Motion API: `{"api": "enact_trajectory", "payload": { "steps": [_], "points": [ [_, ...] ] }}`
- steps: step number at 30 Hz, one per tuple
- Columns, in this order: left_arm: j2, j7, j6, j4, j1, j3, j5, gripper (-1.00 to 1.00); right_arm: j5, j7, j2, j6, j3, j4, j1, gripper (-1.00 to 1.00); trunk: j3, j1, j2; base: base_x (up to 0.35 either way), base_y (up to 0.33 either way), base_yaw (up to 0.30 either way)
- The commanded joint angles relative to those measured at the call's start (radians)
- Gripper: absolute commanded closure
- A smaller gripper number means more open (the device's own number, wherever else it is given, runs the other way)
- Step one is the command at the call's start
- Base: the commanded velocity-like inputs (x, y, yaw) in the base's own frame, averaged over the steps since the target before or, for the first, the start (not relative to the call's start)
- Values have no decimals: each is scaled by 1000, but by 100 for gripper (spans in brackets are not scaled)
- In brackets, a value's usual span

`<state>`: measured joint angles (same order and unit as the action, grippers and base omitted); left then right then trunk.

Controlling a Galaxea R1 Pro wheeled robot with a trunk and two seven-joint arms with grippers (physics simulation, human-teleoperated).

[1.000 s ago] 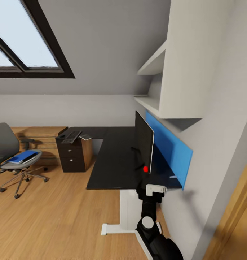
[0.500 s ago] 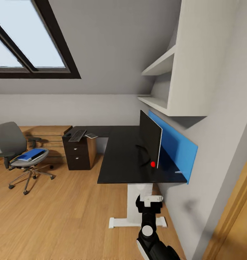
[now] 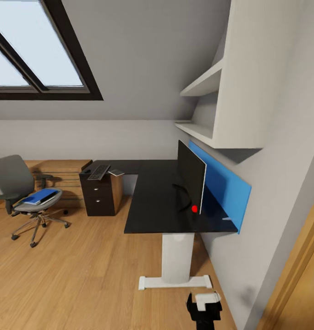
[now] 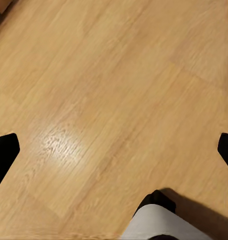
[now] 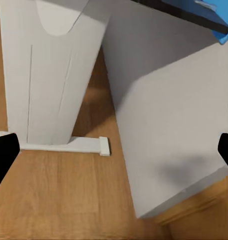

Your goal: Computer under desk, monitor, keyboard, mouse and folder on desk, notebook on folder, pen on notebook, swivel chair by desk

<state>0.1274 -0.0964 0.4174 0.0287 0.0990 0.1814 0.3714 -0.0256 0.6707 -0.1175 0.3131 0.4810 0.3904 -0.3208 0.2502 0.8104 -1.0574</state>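
Since the robot stands off from the workspace with nothing in hand, the entries run:

Folder (image 3: 39,196): blue, flat on the swivel chair (image 3: 19,192) seat, well apart from the surface (image 3: 159,201).
Monitor (image 3: 192,182): upright on the surface, edge-on, red dot low.
Keyboard (image 3: 98,172): far end of the surface, over the drawer unit (image 3: 101,195); a small flat grey item lies just beside it.
Step in hand: approach, judged; folder transfer not yet done.
Next move: drive toward the chair, reach for the folder.
Right claw (image 3: 205,306): low in the head view; right wrist view shows tips wide apart, empty, facing the white leg (image 5: 49,75).
Left claw (image 4: 114,150): tips wide apart, empty, over wooden floor (image 4: 109,90).
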Motion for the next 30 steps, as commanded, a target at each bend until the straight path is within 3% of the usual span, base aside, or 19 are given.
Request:
{"api": "enact_trajectory", "payload": {
  "steps": [1,3,6,8,9,11,14,18,21,25,30],
  "points": [
    [-4,-2,-10,1,1,7,-8,-100,-3,7,0,5,7,-13,-1,-100,-2,-4,6,0,0,0],
    [-19,-2,-98,56,1,2,-26,-100,-20,6,1,13,7,-68,-1,-100,-8,-12,20,0,0,0],
    [-21,-7,-236,181,1,-1,-91,-100,-47,-10,1,21,9,-123,-1,-100,-18,-23,41,0,0,0],
    [-18,-9,-392,288,1,-2,-139,-100,-56,-51,3,41,10,-153,-1,-100,-24,-31,55,0,0,0],
    [-14,-9,-478,334,1,-1,-151,-100,-60,-77,9,56,10,-167,-1,-100,-27,-35,62,0,0,0],
    [-11,-8,-579,382,1,-1,-162,-100,-70,-116,24,82,10,-186,-1,-100,-33,-42,76,0,0,0],
    [-12,-5,-631,412,1,2,-167,-100,-86,-160,36,117,10,-200,-1,-100,-43,-54,97,0,0,0],
    [-15,-4,-359,258,1,2,-172,-100,-104,-196,42,150,10,-211,-1,-100,-55,-69,125,0,0,0],
    [-10,-4,-202,163,1,1,-174,-100,-107,-199,42,159,11,-210,-1,-100,-62,-77,139,0,0,0],
    [-11,-3,-119,127,1,0,-175,-100,-111,-200,37,214,13,-210,-1,-100,-62,-77,139,0,0,0],
    [-16,-3,-97,116,1,-2,-179,-100,-118,-200,26,254,13,-212,-1,-100,-61,-77,139,56,35,1]
  ]
}}
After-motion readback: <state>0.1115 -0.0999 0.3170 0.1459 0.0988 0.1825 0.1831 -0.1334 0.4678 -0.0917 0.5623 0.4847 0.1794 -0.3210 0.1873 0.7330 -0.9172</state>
